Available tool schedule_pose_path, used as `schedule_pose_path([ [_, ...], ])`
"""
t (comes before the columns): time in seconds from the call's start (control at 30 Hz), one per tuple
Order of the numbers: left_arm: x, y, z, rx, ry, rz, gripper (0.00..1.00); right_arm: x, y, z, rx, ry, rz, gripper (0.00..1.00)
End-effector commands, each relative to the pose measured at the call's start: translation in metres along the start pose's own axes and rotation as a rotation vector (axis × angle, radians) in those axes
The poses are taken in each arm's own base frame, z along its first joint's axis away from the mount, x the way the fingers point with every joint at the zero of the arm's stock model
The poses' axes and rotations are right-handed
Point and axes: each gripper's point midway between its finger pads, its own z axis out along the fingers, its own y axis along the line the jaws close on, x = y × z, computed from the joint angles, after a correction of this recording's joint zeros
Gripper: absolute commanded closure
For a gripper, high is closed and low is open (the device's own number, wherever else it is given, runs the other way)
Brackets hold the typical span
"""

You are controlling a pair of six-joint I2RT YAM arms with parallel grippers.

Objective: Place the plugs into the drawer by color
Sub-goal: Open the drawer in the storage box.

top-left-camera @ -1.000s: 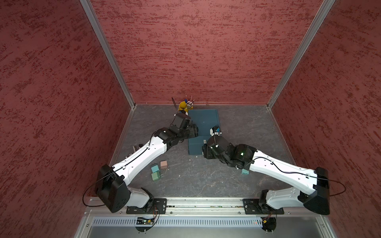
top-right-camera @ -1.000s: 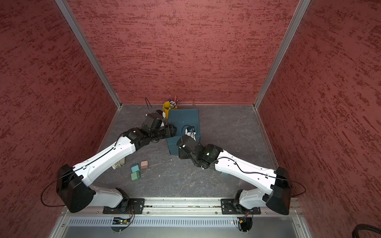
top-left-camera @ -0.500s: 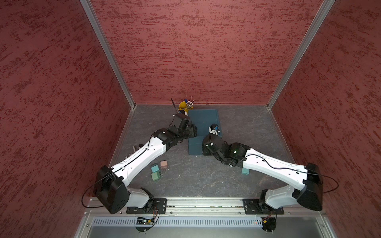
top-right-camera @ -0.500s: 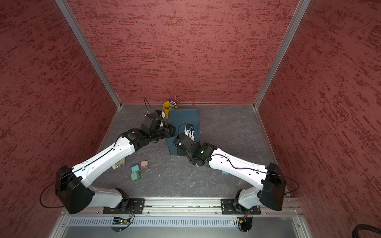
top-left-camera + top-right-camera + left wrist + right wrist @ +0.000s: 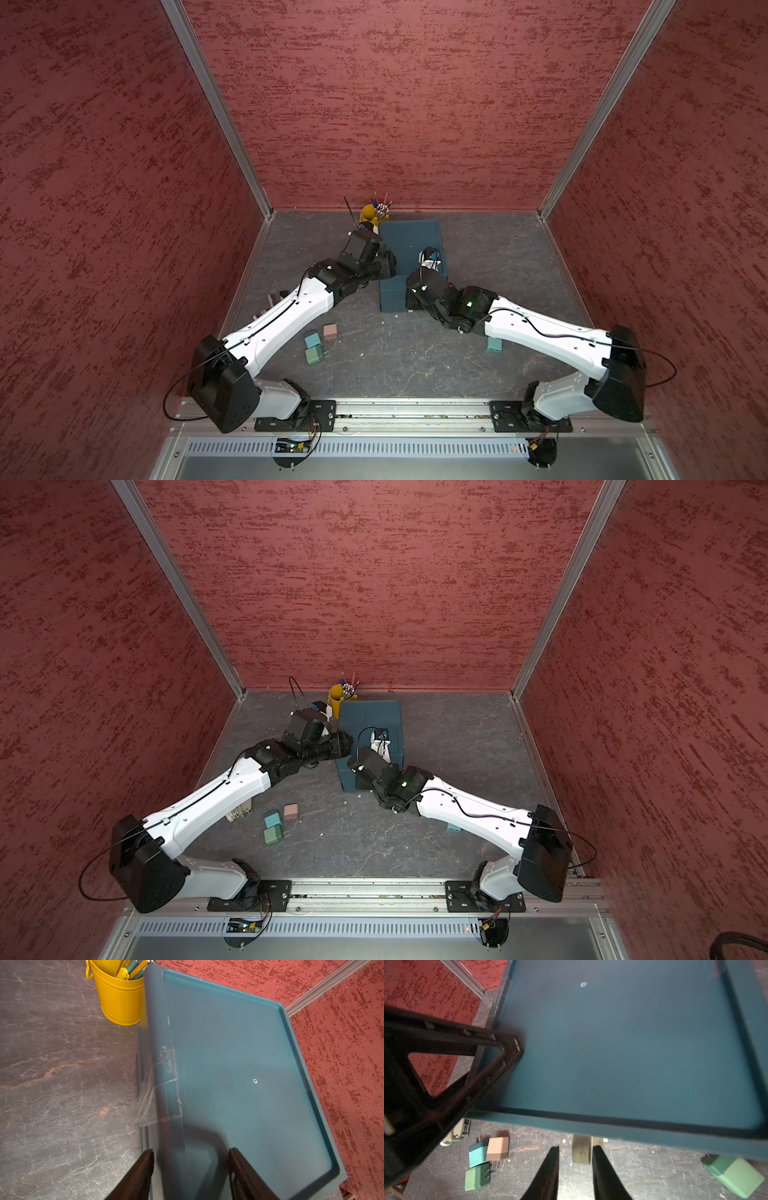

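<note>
Opening the drawer chest (image 5: 411,237); the plugs (image 5: 497,1148) in view lie loose on the bench (image 5: 395,365).
The left gripper (image 5: 190,1150), jaws apart and empty, sits over the chest's top edge, probably to steady it. The right gripper (image 5: 575,1147), jaws narrow, lines up on a pale pull tab (image 5: 581,1155); contact is unclear.

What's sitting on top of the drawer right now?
Visible: the top of the drawer is bare apart from a small white speck and clear tape folded over one edge. Covered: the patch under the left gripper, so can't say there.
</note>
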Motion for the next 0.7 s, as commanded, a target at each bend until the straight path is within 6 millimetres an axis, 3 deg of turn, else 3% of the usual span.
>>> schedule_pose_path([
  [0.0,0.019,0.019,0.003,-0.067,0.058,0.031,0.41,-0.012,0.001,0.003,0.017,-0.040,0.007,0.71],
  [0.13,0.020,0.018,0.004,-0.063,0.061,0.031,0.41,-0.010,-0.002,0.006,0.029,-0.038,0.007,0.71],
  [0.33,0.021,0.021,0.006,-0.075,0.066,0.032,0.42,-0.013,-0.004,0.006,0.039,-0.049,-0.016,0.81],
  [0.47,0.020,0.023,0.007,-0.090,0.064,0.033,0.43,-0.012,-0.005,0.007,0.049,-0.044,-0.035,1.00],
  [0.67,0.018,0.023,0.009,-0.098,0.060,0.015,0.45,0.002,-0.008,0.002,0.063,-0.014,-0.085,1.00],
])
